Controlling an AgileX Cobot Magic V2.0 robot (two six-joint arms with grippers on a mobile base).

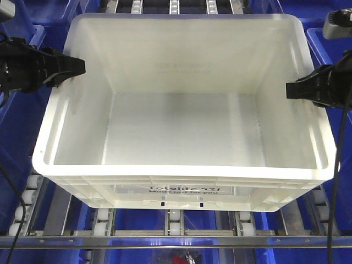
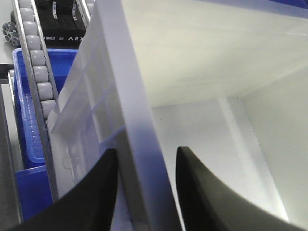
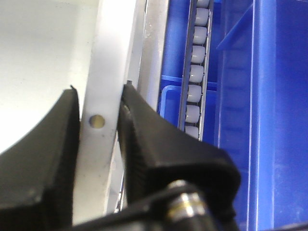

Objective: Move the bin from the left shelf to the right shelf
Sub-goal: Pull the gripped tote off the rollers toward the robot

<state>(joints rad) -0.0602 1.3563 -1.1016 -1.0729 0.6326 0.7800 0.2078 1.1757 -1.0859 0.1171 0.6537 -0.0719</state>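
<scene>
Two arms bracket one bin point(image 1: 181, 137), and the coming move rests on that relation. Nearest, at the bottom of the front view, a shelf point(image 1: 165, 241) of white rollers point(image 1: 174, 223) carries the bin's printed front wall. The bin sits mid-frame, empty, its long axis running straight across the frame from one arm to the other.

Halfway back, the left end effector point(image 1: 77, 67) meets the short side at frame left. The right end effector point(image 1: 291, 89) meets the short side at frame right. Neither arm is nearer, and the bin lies inward of both.

In the left wrist view the left fingers point(image 2: 96, 197) are astride the left rim point(image 2: 137, 144), one outside and one inside. They are closed on it, so I judge it clamped. In the right wrist view the right fingers point(image 3: 159, 159) press on both faces of the right rim point(image 3: 98, 154), pinching it.

Beyond, blue bins point(image 1: 324, 49) flank the far corners. A shift toward frame right probably needs both arms travelling together.
</scene>
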